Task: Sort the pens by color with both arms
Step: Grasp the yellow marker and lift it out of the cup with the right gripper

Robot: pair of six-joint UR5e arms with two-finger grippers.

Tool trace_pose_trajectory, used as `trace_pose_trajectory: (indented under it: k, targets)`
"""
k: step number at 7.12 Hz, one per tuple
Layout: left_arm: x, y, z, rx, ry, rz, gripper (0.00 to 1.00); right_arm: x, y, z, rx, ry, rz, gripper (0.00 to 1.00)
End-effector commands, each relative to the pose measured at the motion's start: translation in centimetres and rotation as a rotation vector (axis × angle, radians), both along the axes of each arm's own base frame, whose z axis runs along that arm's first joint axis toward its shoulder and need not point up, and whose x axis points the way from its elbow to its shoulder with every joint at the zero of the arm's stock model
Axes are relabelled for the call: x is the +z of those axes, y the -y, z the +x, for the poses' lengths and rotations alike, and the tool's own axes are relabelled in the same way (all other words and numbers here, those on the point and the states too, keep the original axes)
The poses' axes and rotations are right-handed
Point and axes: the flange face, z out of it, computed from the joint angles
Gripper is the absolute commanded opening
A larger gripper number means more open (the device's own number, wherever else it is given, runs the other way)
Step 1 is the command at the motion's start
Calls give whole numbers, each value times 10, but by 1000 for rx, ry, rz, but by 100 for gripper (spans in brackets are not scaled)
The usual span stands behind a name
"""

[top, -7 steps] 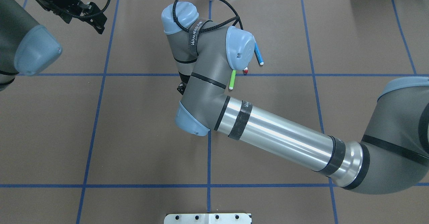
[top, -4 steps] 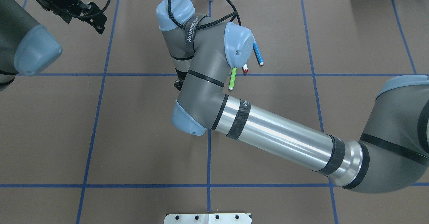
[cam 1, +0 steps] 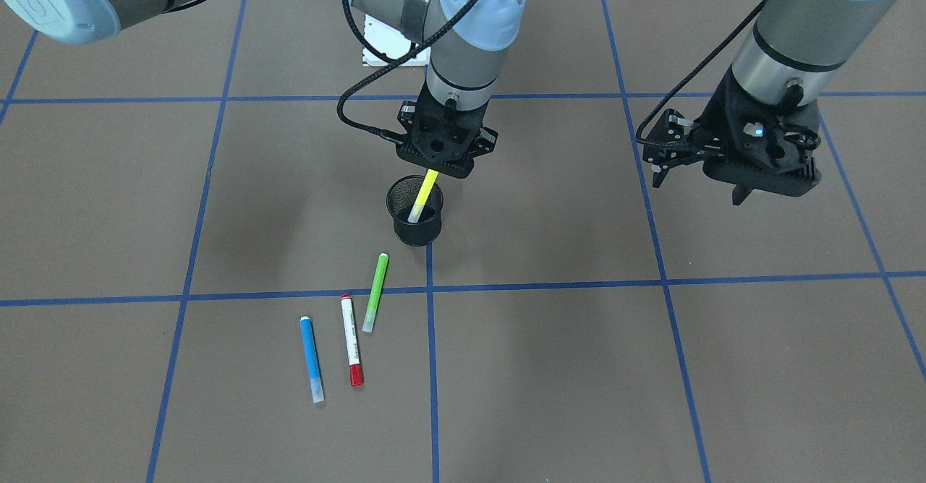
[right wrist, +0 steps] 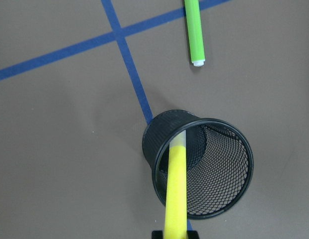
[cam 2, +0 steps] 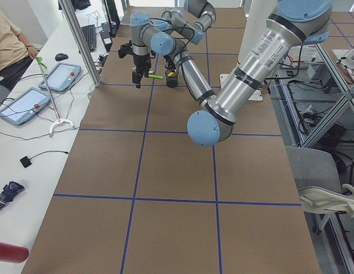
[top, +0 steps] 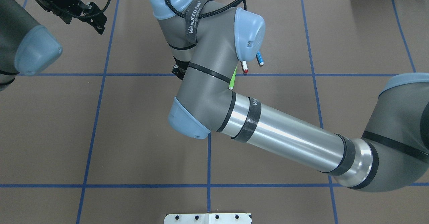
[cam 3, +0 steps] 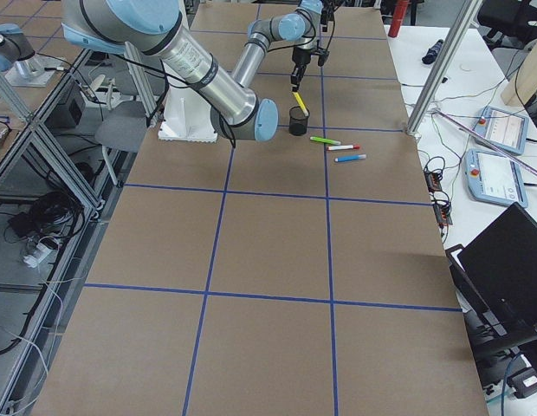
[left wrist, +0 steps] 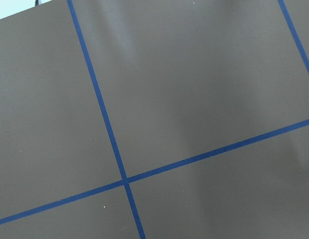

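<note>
The right arm [top: 207,66] has shifted, jaws pinching the yellow pen [cam 1: 425,192] inside the cup [cam 1: 416,233], lifting it out; the left arm [cam 1: 792,27] holds its jaws spread.

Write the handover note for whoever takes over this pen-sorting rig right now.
Right gripper: shut on the yellow pen, whose lower end is inside the black mesh cup; lifting it out.
Left gripper: hovers empty over bare table off to the side; it is open.
Lying apart on the cup's operator side: green pen, red pen, blue pen.
Done: green, red and blue pens are out on the table.
Left: lay the yellow pen on the table with the other three.
</note>
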Motion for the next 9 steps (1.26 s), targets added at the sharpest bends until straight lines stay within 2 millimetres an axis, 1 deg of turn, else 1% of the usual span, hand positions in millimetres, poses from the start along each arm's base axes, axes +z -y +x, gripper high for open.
trace_pose_trajectory:
  k: [1,2,3,4,5,6,7,8,9]
  targets:
    - [-1,-1,1,8,-14,-13,99,-27,-8,37,74,1,141,0]
    - [0,-1,1,6,-13,-14,99,-25,-1,40,99,-33,206,0]
    - [0,-1,1,5,-13,-15,99,-21,5,42,80,-67,287,0]
    - [0,0,1,6,-13,-17,99,-11,12,39,78,-86,348,0]
    - [1,0,1,6,-13,-17,99,14,25,24,97,-24,420,0]
    - [3,1,2,5,-11,-19,99,36,43,-1,112,-4,483,0]
    - [3,1,3,7,-12,-20,99,54,56,-22,130,-27,518,0]
    - [5,3,4,8,-9,-23,99,69,60,-34,128,-62,557,0]
    - [6,4,5,8,-10,-21,99,79,55,-47,141,-110,601,0]
